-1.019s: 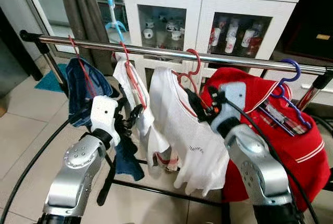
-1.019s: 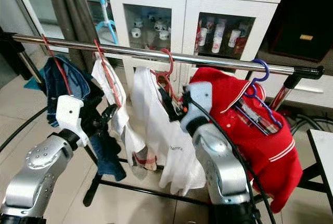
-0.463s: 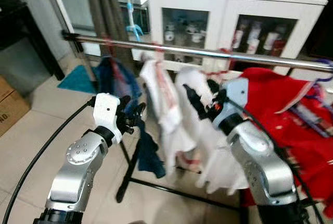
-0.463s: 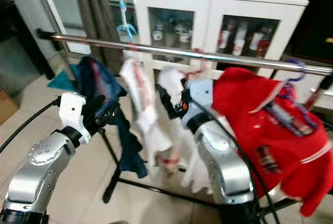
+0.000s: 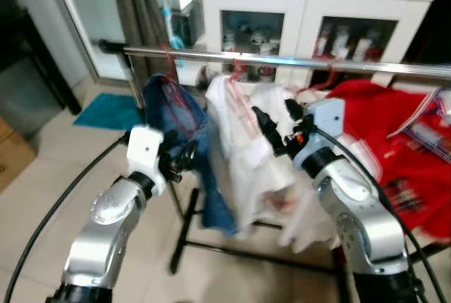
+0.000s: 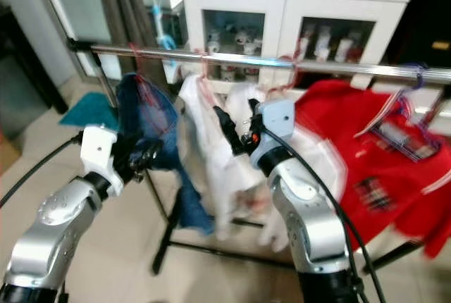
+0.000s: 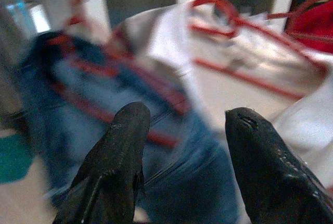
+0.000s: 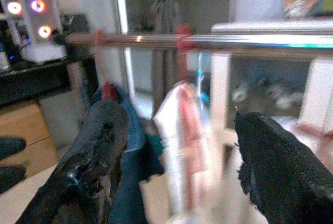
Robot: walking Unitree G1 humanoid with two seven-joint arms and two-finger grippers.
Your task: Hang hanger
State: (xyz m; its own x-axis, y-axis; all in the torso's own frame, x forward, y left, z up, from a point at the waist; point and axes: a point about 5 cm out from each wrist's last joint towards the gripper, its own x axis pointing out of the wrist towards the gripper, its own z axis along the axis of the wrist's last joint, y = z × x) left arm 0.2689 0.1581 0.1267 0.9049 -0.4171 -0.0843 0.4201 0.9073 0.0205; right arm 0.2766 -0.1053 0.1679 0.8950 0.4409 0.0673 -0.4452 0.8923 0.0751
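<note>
Black fingers spread on both: the right claw (image 5: 273, 123) empty, raised in front of the white shirt (image 5: 243, 162); the left claw (image 5: 184, 158) also apart, empty, just beside the blue jeans (image 5: 184, 134). Red hangers (image 6: 204, 77) carry these garments on the steel rail (image 5: 282, 62). Red shirt (image 5: 402, 155) hangs further right. White cabinet (image 5: 317, 0) stands behind. Picture blurred.

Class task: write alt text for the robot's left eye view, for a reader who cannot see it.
Two silver robot arms reach toward a metal clothes rail hung with a blue garment, white garments and a red shirt on hangers. The left gripper and the right gripper are both open and hold nothing. A white glass-door cabinet stands behind; the picture is motion-blurred.
</note>
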